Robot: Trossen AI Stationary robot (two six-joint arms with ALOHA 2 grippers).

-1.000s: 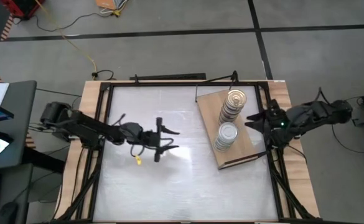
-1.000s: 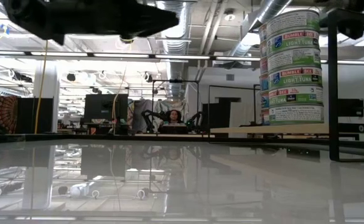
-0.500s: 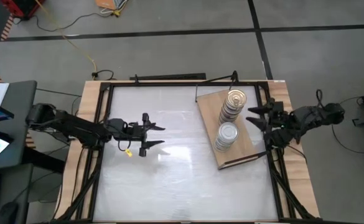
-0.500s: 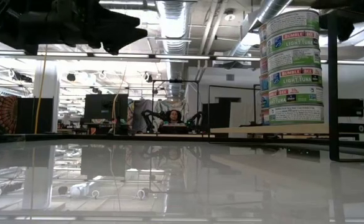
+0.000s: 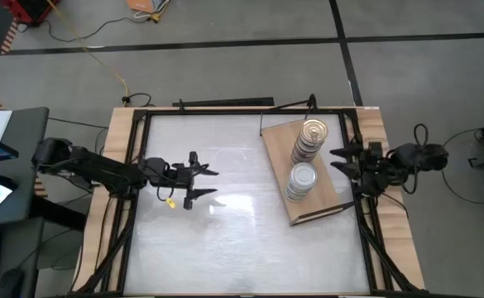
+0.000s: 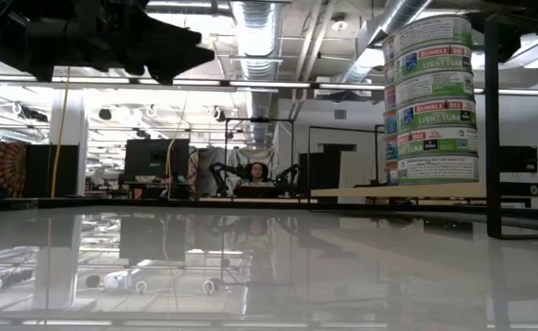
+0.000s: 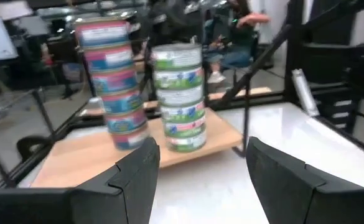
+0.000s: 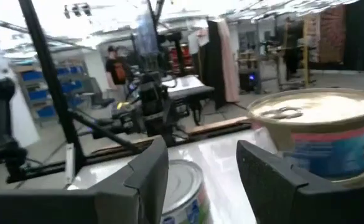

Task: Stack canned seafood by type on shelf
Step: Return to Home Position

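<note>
Both arms are pulling back toward the sides of the table (image 5: pixel 122 132), left gripper (image 5: pixel 204 182) and right gripper (image 5: pixel 341 160) spread wide, empty. Homing, you should be keeping the right one clear of the flat wooden shelf (image 5: pixel 308 209) at right, where two tall round-tin stacks are standing: far, gold-lidded blue-label tins (image 5: pixel 312 132); near, silver-lidded green tuna tins (image 5: pixel 303 176).

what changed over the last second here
The left gripper drew back across the white tabletop toward its left side, open and empty, mostly in the first half second. The right gripper barely shifted beside the shelf, while its arm folded in. Nothing was taken or let go. The gold-lidded stack and the silver-lidded stack stayed put.
</note>
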